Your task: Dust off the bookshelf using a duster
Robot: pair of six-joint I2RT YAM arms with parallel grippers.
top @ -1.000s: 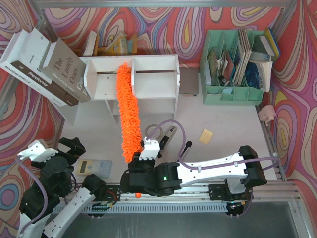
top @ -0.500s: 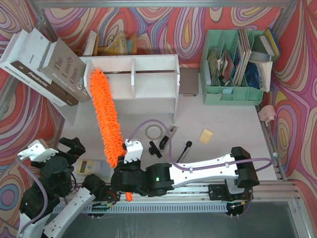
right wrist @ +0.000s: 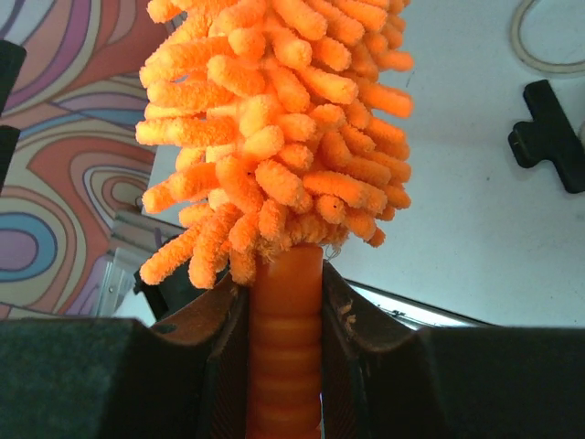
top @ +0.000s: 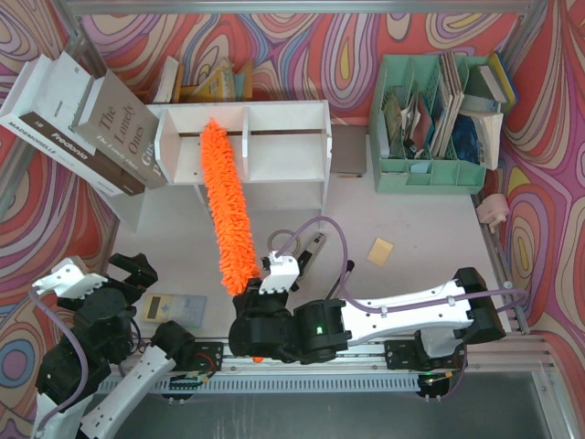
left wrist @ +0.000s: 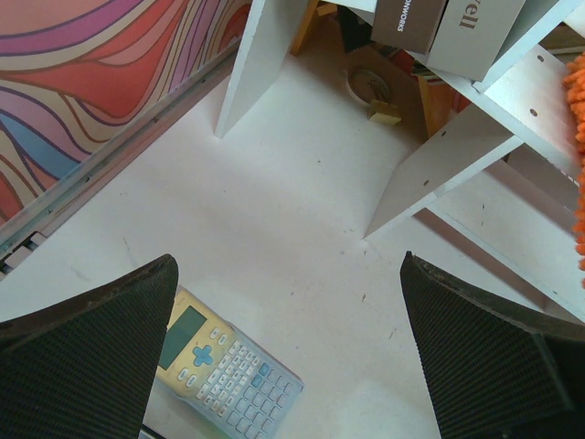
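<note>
**Against the white wooden two-tier bookshelf [top: 283, 119]: fluffy orange chenille duster [top: 227, 210], firmly gripped**

Right gripper [right wrist: 285, 320]: clenched on the ribbed orange plastic handle, just in front of the bookshelf. Slants up and slightly left from there, fluffy tip over the bookshelf's top tier, left of the vertical divider; contact impossible to tell. Left gripper [left wrist: 291, 338]: spread wide, grasping nothing, raised off the bookshelf's front-left corner, above a pale calculator [left wrist: 224, 366]. Left of the bookshelf, large tilted hardback books [top: 91, 128]. Right of it, mint-green slotted file organizer [top: 430, 174] stuffed with papers. Off the front-right leg, small yellow square pad [top: 379, 251].
</note>
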